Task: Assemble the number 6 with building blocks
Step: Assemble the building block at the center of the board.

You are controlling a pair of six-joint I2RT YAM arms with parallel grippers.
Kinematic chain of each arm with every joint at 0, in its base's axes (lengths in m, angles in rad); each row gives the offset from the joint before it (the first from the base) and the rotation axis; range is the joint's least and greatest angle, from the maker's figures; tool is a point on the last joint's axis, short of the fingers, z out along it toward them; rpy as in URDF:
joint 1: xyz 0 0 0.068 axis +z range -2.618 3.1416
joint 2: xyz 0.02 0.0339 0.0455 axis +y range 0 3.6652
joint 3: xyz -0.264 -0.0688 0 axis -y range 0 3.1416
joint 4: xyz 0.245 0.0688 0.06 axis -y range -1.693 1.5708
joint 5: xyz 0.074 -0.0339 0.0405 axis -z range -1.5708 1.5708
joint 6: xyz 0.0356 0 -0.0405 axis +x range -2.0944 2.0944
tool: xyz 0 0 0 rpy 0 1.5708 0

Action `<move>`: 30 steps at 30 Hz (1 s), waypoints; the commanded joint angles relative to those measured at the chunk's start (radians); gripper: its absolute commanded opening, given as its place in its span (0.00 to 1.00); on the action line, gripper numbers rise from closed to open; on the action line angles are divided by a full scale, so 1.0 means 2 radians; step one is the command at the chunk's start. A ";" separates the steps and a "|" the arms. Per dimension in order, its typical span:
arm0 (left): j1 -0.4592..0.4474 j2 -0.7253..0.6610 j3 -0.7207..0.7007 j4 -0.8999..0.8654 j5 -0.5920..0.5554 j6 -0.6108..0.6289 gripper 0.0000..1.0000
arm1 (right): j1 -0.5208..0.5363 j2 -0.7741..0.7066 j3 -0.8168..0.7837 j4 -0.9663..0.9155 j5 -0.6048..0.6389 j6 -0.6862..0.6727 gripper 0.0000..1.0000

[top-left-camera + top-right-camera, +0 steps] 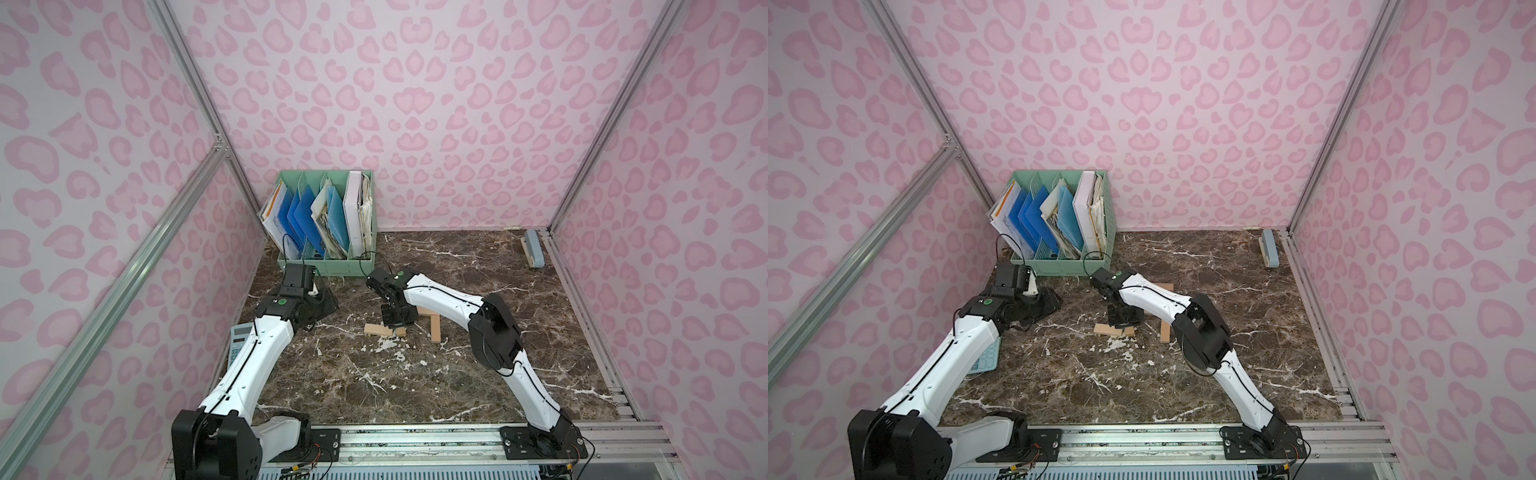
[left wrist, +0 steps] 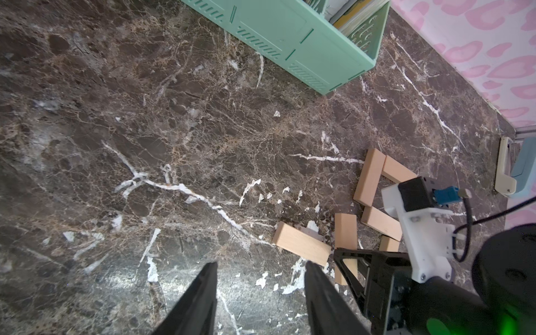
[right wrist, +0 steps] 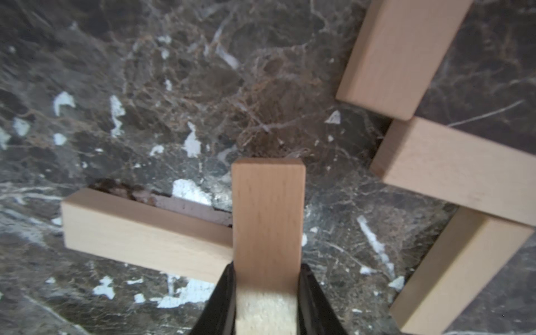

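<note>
building blocks (image 1: 378, 329): six tan planks, all grouped near the middle of the brown marble counter (image 1: 457, 374), in front of the mint file organiser (image 1: 328, 232).

right claw (image 3: 266, 268): clenched on one plank, the held block (image 3: 268, 214). jaws press its two long sides near one end, and the other end points away from the wrist. cannot tell whether it rests on the counter. a neighbour block (image 3: 145, 235) lies on its long edge, one end butting the held block's side.

number 6 (image 2: 371, 179): outline not closed yet. in the left wrist view one long plank has a second (image 2: 398, 172) at one end and a third (image 2: 381, 223) at the other, both at right angles to it, making a three-sided bracket. a further plank (image 2: 388, 245) just beside the third is partly hidden by the right arm.

left claw (image 2: 261, 275): released, jaws apart, nothing between them, over bare counter beside the group. in both top views it sits left of the blocks, near the organiser's front.

also: calculator (image 1: 241, 338) partly under the left arm at the counter's left edge. grey-blue bar (image 1: 534, 248) in the far right corner, well apart from the blocks.
</note>
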 commanded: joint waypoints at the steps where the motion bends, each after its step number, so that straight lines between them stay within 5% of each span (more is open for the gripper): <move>1: -0.002 -0.004 -0.002 -0.003 -0.001 0.002 0.52 | 0.001 -0.003 0.001 -0.010 0.009 0.050 0.00; 30: -0.009 -0.010 -0.016 -0.001 -0.003 0.001 0.52 | -0.013 -0.009 -0.053 0.025 0.009 0.116 0.00</move>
